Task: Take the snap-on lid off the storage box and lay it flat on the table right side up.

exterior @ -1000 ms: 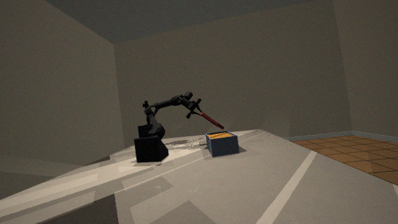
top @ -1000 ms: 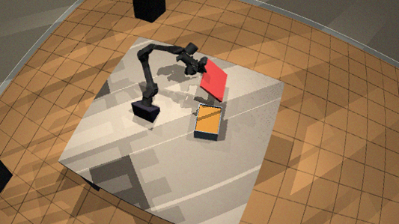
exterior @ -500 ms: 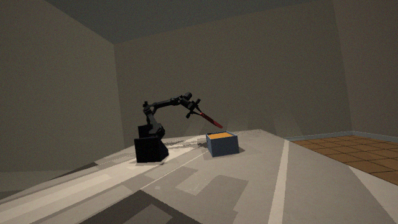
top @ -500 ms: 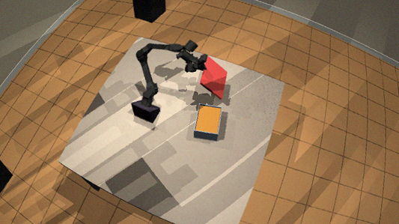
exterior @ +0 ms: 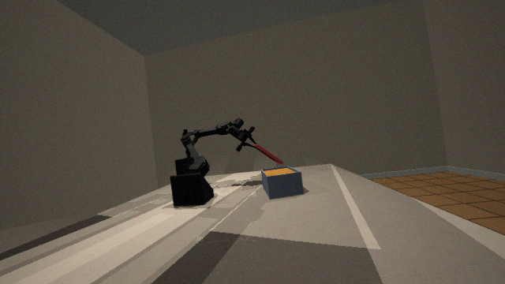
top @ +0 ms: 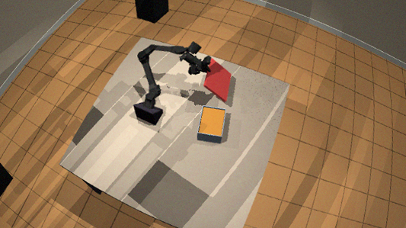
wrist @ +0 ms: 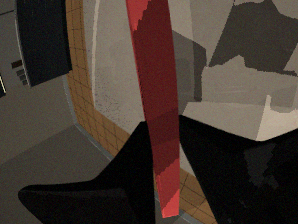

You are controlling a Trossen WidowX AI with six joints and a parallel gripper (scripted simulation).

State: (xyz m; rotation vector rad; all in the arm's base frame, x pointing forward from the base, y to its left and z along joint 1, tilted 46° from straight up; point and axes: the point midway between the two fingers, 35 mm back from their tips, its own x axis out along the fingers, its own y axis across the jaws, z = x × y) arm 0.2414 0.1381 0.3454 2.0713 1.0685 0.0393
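The red lid (top: 218,80) (exterior: 268,154) (wrist: 162,85) is held in the air, tilted, with its far edge lower than the edge at the fingers. My gripper (top: 208,66) (exterior: 254,145) (wrist: 161,124) is shut on the lid by its edge nearest the arm. The storage box (top: 209,138) (exterior: 282,185) stands upright and uncovered on the table, with an orange inside (top: 212,121) (exterior: 279,172). In the top view the lid is beyond the box, apart from it. The box does not show in the wrist view.
The table (top: 201,168) (exterior: 308,225) carries patches of shadow and light. The arm's dark base (top: 148,113) (exterior: 191,190) stands left of the box. The table's far edge runs behind the lid in the top view. Dark blocks stand on the floor around the table.
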